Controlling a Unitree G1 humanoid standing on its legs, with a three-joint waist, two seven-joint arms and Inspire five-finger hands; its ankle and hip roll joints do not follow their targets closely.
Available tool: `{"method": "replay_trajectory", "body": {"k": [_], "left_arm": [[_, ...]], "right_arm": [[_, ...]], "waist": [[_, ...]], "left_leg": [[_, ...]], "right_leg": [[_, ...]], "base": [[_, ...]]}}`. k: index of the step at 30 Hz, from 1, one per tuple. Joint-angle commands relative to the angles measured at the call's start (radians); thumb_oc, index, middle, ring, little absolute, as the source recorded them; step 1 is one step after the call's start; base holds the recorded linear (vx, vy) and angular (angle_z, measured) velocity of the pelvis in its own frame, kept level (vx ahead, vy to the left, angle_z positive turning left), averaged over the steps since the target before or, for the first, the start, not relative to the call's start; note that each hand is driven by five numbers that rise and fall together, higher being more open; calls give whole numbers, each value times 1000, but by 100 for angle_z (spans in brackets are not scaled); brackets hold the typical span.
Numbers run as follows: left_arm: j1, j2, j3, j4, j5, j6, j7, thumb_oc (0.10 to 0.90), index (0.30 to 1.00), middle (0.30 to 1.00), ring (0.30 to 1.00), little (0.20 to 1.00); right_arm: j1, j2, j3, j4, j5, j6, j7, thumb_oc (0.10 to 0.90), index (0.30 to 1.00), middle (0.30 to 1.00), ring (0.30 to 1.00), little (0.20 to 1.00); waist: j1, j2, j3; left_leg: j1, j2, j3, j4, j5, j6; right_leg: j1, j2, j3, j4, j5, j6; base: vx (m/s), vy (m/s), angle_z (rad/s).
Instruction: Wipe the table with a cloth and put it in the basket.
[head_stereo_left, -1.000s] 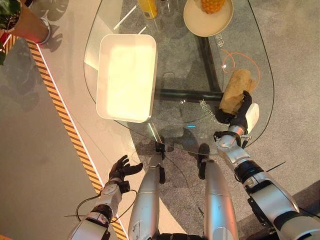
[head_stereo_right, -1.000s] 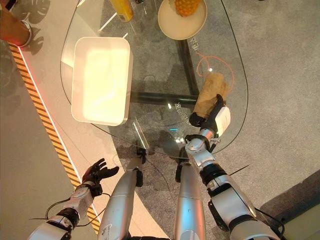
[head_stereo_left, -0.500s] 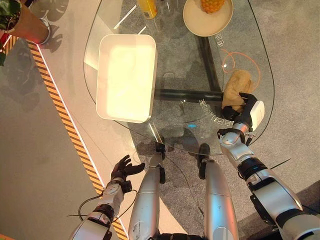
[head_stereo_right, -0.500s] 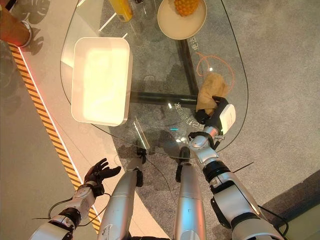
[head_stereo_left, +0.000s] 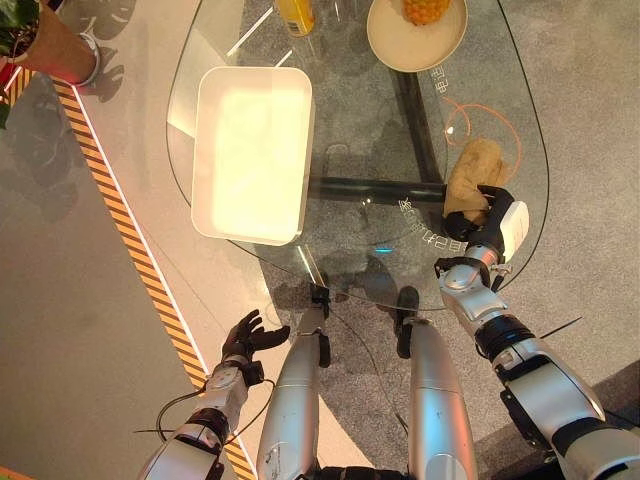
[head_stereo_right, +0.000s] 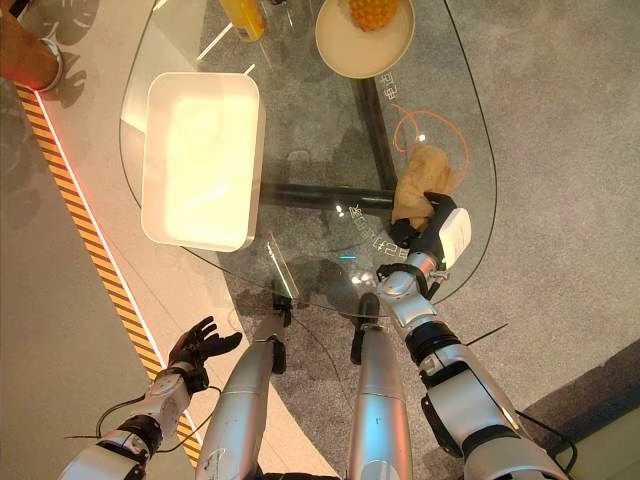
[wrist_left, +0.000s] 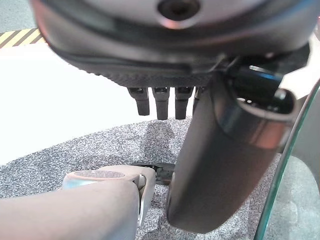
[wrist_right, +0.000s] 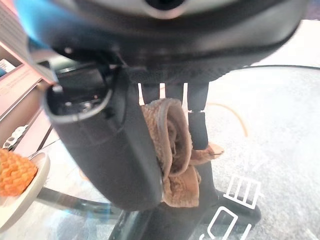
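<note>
Brown cloth (head_stereo_left: 470, 178) is clenched in the right hand (head_stereo_left: 488, 222) on the glass table's (head_stereo_left: 350, 150) near right; next, carry it left into the white basket (head_stereo_left: 250, 150)

Near end of crumpled tan cloth (head_stereo_left: 472, 177) hidden under dark right hand (head_stereo_left: 487, 212); in the wrist view the thumb covers one side of the bunched fabric. Yellow bottle (head_stereo_left: 295, 14) cut off by top edge, cap unseen. Round cream plate (head_stereo_left: 412, 40) clipped at top too, so the orange textured fruit (head_stereo_left: 424, 10) on it shows in part, looks like a pineapple. Terracotta plant pot (head_stereo_left: 52, 48) clipped at upper left corner. White printing on oval glass table (head_stereo_left: 350, 120) too small to read. Left hand (head_stereo_left: 246, 337) fingertips show below its own bulk in left wrist view
</note>
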Motion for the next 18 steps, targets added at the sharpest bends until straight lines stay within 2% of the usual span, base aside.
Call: {"method": "replay_trajectory", "body": {"k": [1, 9, 10, 18], "left_arm": [[-17, 17, -25, 19, -27, 0, 33, 800, 900, 900, 900, 900], [-12, 20, -14, 19, -21, -4, 31, 800, 900, 900, 900, 900], [-13, 21, -13, 20, -20, -4, 29, 800, 900, 900, 900, 900], [-15, 24, -5, 12, -6, 4, 21, 800, 900, 900, 900, 900]], "right_arm": [[-79, -6, 90, -123, -109, -16, 89, 100, 300, 300, 300, 200], [-82, -12, 148, -203, -200, -14, 157, 100, 300, 300, 300, 200], [-83, -13, 158, -211, -207, -4, 195, 100, 300, 300, 300, 200], [-87, -10, 206, -236, -233, 22, 302, 100, 300, 300, 300, 200]], "waist": [[19, -8, -14], [21, -11, -14], [21, -11, -14], [25, -14, -14]], "left_leg": [[1, -91, 52, 130, -143, 55], [3, -92, 51, 124, -140, 53], [3, -92, 51, 124, -139, 53], [8, -91, 55, 119, -136, 51]], "right_leg": [[22, 16, -18, -205, 131, 28], [25, 15, -22, -210, 128, 28], [25, 14, -23, -209, 127, 28], [31, 10, -29, -215, 126, 25]], "base": [[0, 0, 0], [0, 0, 0], [0, 0, 0], [0, 0, 0]]}}
